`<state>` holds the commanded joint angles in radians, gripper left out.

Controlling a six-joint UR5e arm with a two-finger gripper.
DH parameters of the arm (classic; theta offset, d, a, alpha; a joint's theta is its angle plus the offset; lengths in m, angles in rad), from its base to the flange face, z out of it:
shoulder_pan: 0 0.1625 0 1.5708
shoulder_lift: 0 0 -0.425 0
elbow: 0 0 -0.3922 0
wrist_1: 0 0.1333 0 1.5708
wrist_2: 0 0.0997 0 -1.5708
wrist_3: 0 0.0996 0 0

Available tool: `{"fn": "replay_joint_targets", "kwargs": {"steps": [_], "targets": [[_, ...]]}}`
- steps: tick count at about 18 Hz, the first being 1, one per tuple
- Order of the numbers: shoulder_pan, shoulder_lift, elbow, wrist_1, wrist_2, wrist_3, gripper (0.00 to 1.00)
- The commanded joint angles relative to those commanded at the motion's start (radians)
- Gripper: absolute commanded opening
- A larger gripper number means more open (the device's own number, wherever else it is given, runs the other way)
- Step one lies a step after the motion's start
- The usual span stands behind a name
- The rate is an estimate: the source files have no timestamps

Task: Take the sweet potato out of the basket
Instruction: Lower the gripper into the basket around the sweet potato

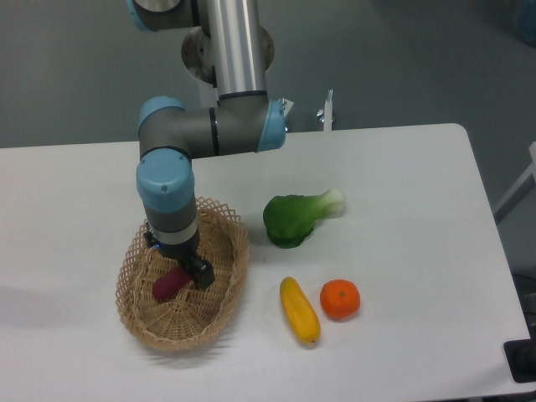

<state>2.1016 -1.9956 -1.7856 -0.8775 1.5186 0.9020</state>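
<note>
Camera view: the tool sits low inside the basket, over the upper end of the sweet potato; whether its fingers have closed is not visible. A clean pick likely needs a firm mid-body grip and a straight lift clear of the woven rim.

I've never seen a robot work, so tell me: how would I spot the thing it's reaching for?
Find the oval tan wicker basket at the table's front left. Under the arm's end effector lies a small reddish-purple tapered sweet potato, the only produce inside the basket.
</note>
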Motion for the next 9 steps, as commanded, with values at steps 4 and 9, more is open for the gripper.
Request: {"fn": "replay_joint_targets", "kwargs": {"steps": [4, 9], "targets": [[-0.028, -0.038, -0.002, 0.054, 0.003, -0.057, 1.00], [-0.029, -0.049, -0.002, 0.071, 0.003, -0.068, 1.00]]}}
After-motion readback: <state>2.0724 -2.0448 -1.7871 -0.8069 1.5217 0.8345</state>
